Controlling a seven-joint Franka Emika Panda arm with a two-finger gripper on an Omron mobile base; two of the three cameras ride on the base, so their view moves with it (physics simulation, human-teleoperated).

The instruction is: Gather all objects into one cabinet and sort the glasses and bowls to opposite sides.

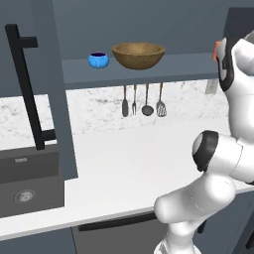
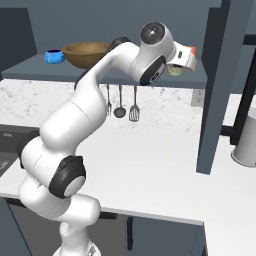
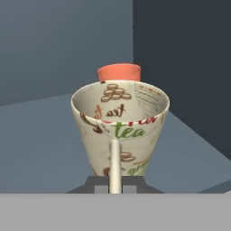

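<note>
Hand (image 3: 115,182): clenched on the handle of the beige tea-printed ceramic mug (image 3: 121,131) (centre frame)
Small orange-red cup (image 3: 119,72): just behind the mug
Wide brown wooden bowl (image 1: 138,54), small bright blue bowl (image 1: 98,60): upper shelf, side by side

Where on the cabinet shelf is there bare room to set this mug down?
Bare shelf runs from the wooden bowl rightward to the orange-red cup, which stands just beyond the mug held by the gripper. The left end is crowded: the blue bowl sits close beside the wooden bowl.
</note>
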